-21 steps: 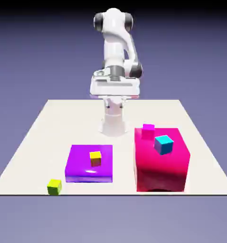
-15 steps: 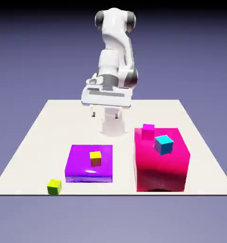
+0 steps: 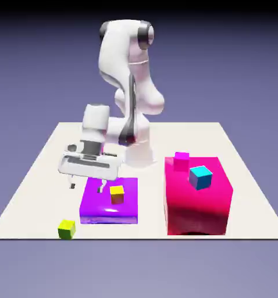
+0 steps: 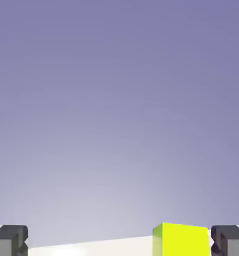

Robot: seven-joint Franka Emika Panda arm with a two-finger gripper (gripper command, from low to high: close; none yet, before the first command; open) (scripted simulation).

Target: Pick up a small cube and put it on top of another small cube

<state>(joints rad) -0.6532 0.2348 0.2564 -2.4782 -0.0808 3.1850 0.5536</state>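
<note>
one small lime cube (image 3: pixel 66 229) sits directly on the bench (image 3: pixel 36 192), beside its near edge, at the exterior view's left. the pincer (image 3: pixel 86 188) is above and behind it, slightly tilted, fingers wide, nothing between them. in the hand view the cube shows at the bottom, cut off by the frame, between the finger tips but much closer to the right-hand one.

step in hand, judged: approach for the pick; task at its start. to do it well: bring the pincer over the cube, centre it between the fingers, level the hand and match the cube's faces before lowering straight. descending off-centre could land a finger on top or nudge the cube over the edge. close only with both pads alongside; lift clear of the purple block (image 3: pixel 95 204).

containers: none seen, so no contents. supports instead: the purple block carries a yellow-orange cube (image 3: pixel 117 195); the tall red block (image 3: pixel 193 204) carries a magenta cube (image 3: pixel 181 161) and a blue cube (image 3: pixel 200 177), apart from each other. which cube is to receive the lime one: cannot tell.
</note>
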